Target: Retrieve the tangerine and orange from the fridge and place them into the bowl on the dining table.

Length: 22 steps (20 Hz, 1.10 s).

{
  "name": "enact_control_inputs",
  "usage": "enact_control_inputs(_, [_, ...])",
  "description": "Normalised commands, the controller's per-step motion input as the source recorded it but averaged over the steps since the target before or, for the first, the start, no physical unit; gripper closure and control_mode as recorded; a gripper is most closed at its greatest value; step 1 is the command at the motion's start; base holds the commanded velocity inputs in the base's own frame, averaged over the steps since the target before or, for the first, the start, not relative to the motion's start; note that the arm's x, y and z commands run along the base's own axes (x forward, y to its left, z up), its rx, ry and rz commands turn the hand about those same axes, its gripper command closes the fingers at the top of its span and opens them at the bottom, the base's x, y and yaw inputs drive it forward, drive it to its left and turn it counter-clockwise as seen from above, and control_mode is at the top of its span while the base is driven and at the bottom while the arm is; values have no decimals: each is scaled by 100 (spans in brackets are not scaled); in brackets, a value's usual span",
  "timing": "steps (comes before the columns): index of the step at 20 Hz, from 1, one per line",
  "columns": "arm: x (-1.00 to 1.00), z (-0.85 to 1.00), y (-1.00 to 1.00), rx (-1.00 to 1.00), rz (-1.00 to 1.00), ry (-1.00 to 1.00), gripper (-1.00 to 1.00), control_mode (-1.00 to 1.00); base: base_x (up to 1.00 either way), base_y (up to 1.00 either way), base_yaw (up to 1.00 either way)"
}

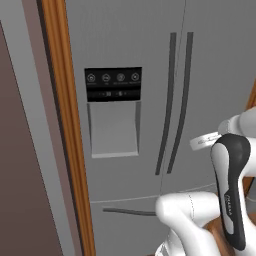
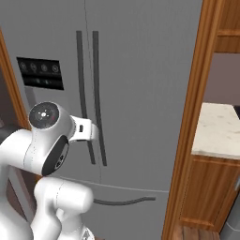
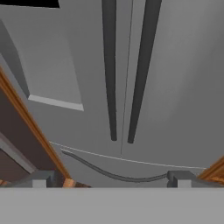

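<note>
The grey fridge (image 1: 125, 40) (image 2: 140, 70) (image 3: 183, 87) stands right in front of me with both doors shut. Two long dark handles (image 1: 170, 100) (image 2: 82, 93) (image 3: 109, 65) run down its middle seam. The left door carries a black control panel (image 1: 113, 84) (image 2: 41, 72) and a recessed dispenser (image 1: 114, 130). In the hand view my gripper (image 3: 113, 181) is open, nothing between its fingertips (image 3: 43, 179), aimed at the lower ends of the handles, a short way off. The tangerine and orange are hidden; the bowl and dining table are out of view.
Wooden trim (image 1: 65, 125) (image 2: 192, 117) frames the fridge on both sides. A curved drawer handle (image 1: 127, 211) (image 2: 124, 202) (image 3: 118, 175) lies below the doors. To the right stands a counter (image 2: 220, 131) with a pale stone top on wooden cabinets. My white arm (image 2: 47, 150) fills the foreground.
</note>
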Motion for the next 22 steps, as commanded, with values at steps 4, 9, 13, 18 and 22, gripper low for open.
enact_control_inputs(4, [0,0,0,0,0,0,-100,100,-44,0,0])
enact_control_inputs(9, [0,0,0,0,0,0,-100,100,-49,0,-1])
enact_control_inputs(13, [0,0,0,0,0,0,-100,100,-56,0,0])
enact_control_inputs(18, [0,0,0,0,0,0,-100,100,-58,0,0])
enact_control_inputs(22, [0,0,0,0,0,0,-100,100,-55,-1,0])
